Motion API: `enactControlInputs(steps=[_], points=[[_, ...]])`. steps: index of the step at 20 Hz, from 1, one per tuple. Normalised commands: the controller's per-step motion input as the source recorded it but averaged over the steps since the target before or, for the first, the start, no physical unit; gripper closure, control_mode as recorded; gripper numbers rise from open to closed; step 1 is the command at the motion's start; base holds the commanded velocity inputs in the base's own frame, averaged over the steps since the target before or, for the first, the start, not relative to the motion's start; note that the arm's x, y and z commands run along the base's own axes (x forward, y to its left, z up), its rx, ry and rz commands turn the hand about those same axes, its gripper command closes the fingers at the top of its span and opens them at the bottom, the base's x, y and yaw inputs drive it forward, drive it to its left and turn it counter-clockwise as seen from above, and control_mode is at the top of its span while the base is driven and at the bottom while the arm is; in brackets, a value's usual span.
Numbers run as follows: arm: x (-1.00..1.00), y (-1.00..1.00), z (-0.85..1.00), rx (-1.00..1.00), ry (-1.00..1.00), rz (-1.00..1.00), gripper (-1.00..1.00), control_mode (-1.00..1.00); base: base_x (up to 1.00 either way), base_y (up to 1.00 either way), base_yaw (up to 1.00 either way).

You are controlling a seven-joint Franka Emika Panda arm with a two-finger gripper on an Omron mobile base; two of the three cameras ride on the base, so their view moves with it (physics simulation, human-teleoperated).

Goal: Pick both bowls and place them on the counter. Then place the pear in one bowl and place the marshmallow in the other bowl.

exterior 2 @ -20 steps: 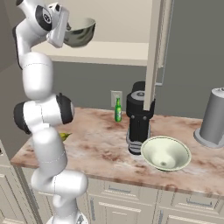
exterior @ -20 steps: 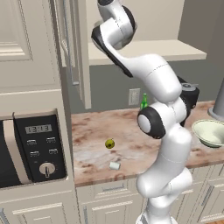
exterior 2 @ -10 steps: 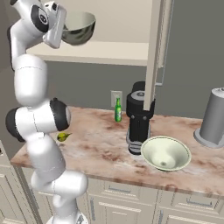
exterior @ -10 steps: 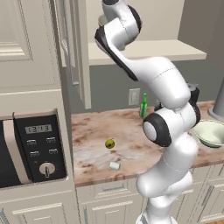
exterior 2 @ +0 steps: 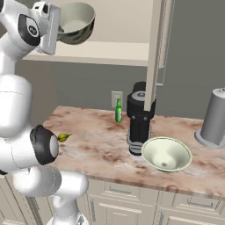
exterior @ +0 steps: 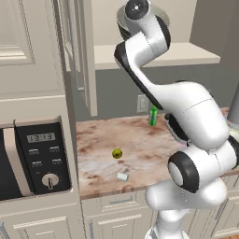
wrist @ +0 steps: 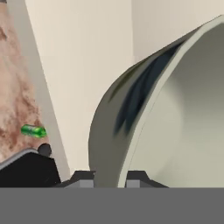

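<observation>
- Deep bowl [exterior 2: 75,22]: grey-green, glossy, tilted, held up above the cream shelf [exterior 2: 110,52]. In the hand view its rim [wrist: 144,118] passes between the two fingertips.
- Gripper [wrist: 110,177]: jaws clamped on the deep bowl's rim, one tip on the outer wall, one inside.
- Arm [exterior: 149,51]: raised high, wrist at shelf level.
- Shallow bowl [exterior 2: 167,154]: pale cream-green inside, upright on the counter [exterior 2: 101,149], just beside the dark appliance [exterior 2: 139,118].
- Pear [exterior: 117,153]: yellow-green, on the counter, near the middle of the open stretch.
- Marshmallow [exterior: 122,176]: white, on the counter, near the pear on the front-edge side.
- Green bottle [exterior 2: 118,110]: slim, upright at the back of the counter by the wall outlet [exterior 2: 116,98].
- Grey canister [exterior 2: 215,116]: at the counter's right end.
- Microwave [exterior: 35,158]: left of the counter.
</observation>
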Motion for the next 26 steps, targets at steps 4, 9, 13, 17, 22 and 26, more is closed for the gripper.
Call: enactControlInputs(steps=[4,9,13,17,22,26], points=[[-1.0,-0.23,-0.12,0.03,-0.19,-0.02,1.0,-1.0,0.0,0.0,0.0],[-1.0,-0.16,-0.13,0.01,-0.17,-0.03,1.0,-1.0,0.0,0.0,0.0],[-1.0,-0.1,-0.21,0.0,-0.17,-0.05,1.0,-1.0,0.0,0.0,0.0],[-1.0,-0.07,-0.31,0.0,-0.12,-0.03,1.0,-1.0,0.0,0.0,0.0],[-0.85,0.0,-0.57,0.0,-0.01,-0.02,1.0,-1.0,0.0,0.0,0.0],[-0.65,-0.05,-0.62,0.0,0.0,-0.02,1.0,-1.0,0.0,0.0,0.0]])
